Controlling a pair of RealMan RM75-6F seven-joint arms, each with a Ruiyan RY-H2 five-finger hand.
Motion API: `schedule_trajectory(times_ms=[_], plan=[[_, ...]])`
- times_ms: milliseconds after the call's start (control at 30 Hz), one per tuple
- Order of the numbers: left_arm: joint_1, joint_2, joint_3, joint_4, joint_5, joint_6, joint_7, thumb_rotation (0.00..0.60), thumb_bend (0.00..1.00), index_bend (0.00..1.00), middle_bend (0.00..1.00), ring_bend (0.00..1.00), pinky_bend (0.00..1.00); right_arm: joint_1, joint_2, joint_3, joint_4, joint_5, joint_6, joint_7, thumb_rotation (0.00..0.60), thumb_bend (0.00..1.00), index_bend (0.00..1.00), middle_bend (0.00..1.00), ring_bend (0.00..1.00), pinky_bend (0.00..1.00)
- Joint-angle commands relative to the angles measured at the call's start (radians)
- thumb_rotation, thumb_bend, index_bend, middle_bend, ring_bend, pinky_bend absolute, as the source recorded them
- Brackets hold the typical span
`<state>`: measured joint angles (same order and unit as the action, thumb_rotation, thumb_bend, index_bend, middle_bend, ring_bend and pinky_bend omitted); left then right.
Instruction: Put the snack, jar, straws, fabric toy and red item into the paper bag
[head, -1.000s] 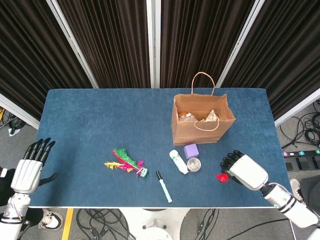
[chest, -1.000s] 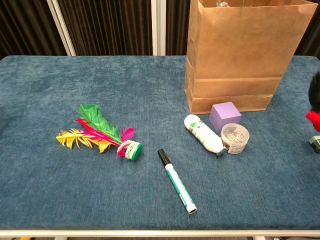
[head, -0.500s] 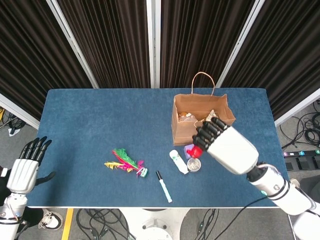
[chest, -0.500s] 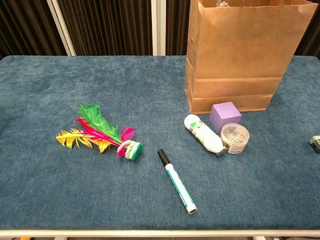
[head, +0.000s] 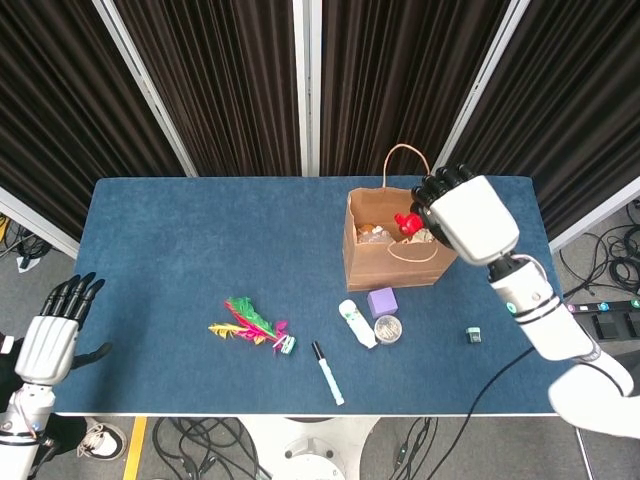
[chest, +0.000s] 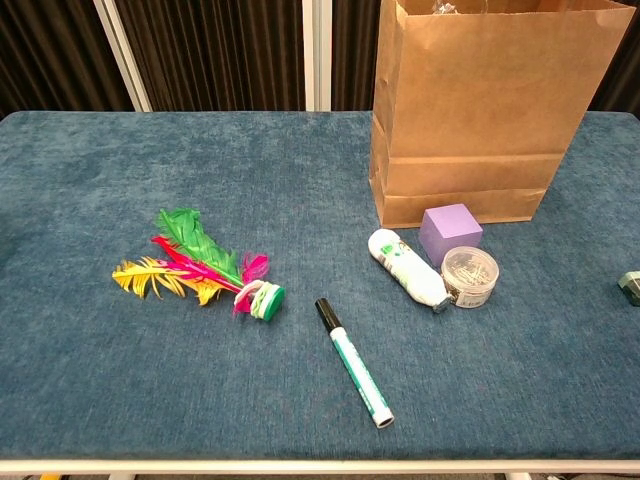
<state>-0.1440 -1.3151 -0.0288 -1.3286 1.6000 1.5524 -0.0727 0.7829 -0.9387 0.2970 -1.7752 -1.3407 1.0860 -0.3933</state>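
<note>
An open brown paper bag (head: 372, 262) (chest: 480, 120) stands upright at the back right of the blue table (head: 200, 250), with several pale items inside. My right hand (head: 462, 212) hovers over the bag's mouth and holds a small red item (head: 407, 222) in its fingers. My left hand (head: 55, 335) hangs off the table's front left corner, fingers apart and holding nothing. Neither hand shows in the chest view.
In front of the bag lie a purple cube (head: 382, 301) (chest: 450, 232), a clear round jar (head: 387, 328) (chest: 469, 276), a white bottle (head: 356, 323) (chest: 405, 267), a black-capped marker (head: 327, 372) (chest: 354, 362), a feathered shuttlecock (head: 252, 325) (chest: 205, 266) and a small dark green object (head: 474, 335) (chest: 630, 287).
My right hand has lifted the red item from the table's front right, swung it past the cube and jar, and now has it over the bag's mouth. The left hand stayed almost still.
</note>
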Motion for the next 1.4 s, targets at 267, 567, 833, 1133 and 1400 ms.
schedule_trajectory(times_ms=[267,567,833,1133,1400], plan=[[-0.001,0.003,0.0,0.005,-0.007,-0.009,-0.004,0.6,0.1,0.11,0.16,0.01,0.13,0.028,-0.097,0.0,0.086,0.154,-0.086,0.041,0.6,0.09,0.53,0.4,0.33,0.34],[-0.002,-0.005,-0.005,0.017,-0.014,-0.009,-0.01,0.6,0.1,0.11,0.16,0.01,0.13,0.026,-0.084,0.01,0.047,0.176,-0.076,0.053,0.6,0.0,0.21,0.22,0.08,0.11],[-0.005,0.005,-0.006,0.01,-0.011,-0.008,-0.011,0.6,0.1,0.11,0.16,0.01,0.13,0.01,-0.069,0.052,-0.002,0.119,0.018,0.099,0.6,0.0,0.2,0.21,0.08,0.1],[-0.013,0.008,-0.005,0.002,-0.006,-0.014,-0.007,0.6,0.1,0.11,0.16,0.01,0.13,-0.076,-0.035,0.12,-0.138,-0.079,0.291,0.218,0.6,0.0,0.2,0.22,0.08,0.1],[-0.023,0.018,-0.007,-0.006,-0.001,-0.023,-0.009,0.6,0.1,0.11,0.16,0.01,0.13,-0.356,0.084,-0.09,-0.239,-0.38,0.502,0.2,0.6,0.0,0.2,0.22,0.09,0.1]])
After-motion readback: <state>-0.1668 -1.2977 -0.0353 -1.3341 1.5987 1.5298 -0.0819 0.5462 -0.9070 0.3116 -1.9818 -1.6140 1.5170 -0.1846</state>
